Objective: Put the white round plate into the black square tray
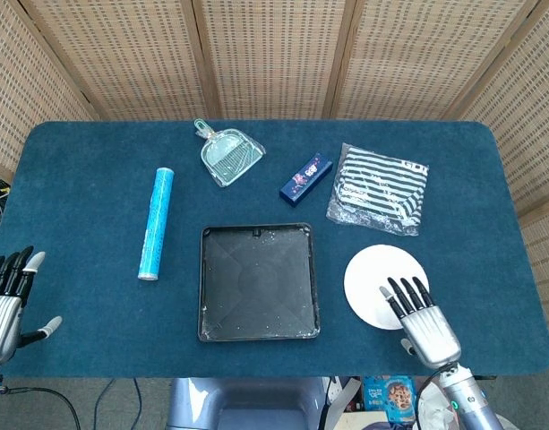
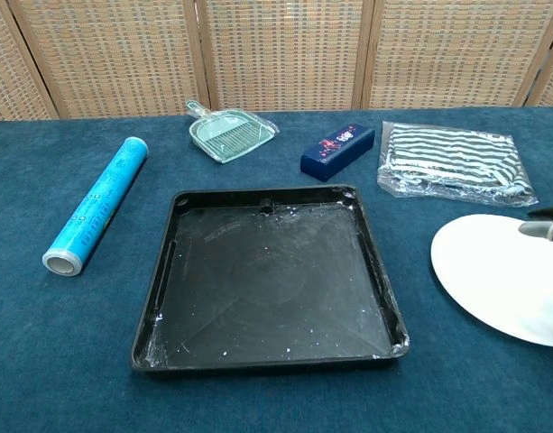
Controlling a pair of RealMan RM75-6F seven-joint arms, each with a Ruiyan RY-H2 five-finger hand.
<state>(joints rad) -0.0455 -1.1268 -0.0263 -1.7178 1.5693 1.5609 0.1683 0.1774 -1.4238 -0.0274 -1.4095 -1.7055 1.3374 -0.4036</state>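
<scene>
Worktop (image 1: pixel 77 161) covered in dark blue cloth, seen from above and from chest height, backed by woven screens. Black square tray (image 1: pixel 259 282) near the front edge at centre, lying flat and open side up, sides parallel to the worktop edges, white flecks on its floor. Striped fabric in a clear bag (image 1: pixel 379 187) further back on the right. White round plate (image 1: pixel 373 278) lying flat on the cloth just right of the tray, apart from it; round, so no long axis and no pointing direction. Blue roll (image 1: pixel 156 223) left of the tray, long axis running front to back. Pale green dustpan (image 1: pixel 229 156) at the back, handle pointing away and to the left. Small dark blue box (image 1: pixel 307 176) between dustpan and bag, set diagonally. Right hand (image 1: pixel 421 319) at the plate's front right edge, fingers spread and reaching over the plate, holding nothing; whether touching the plate cannot be told. Left hand (image 1: pixel 4 300) at the front left corner, fingers spread, holding nothing.
</scene>
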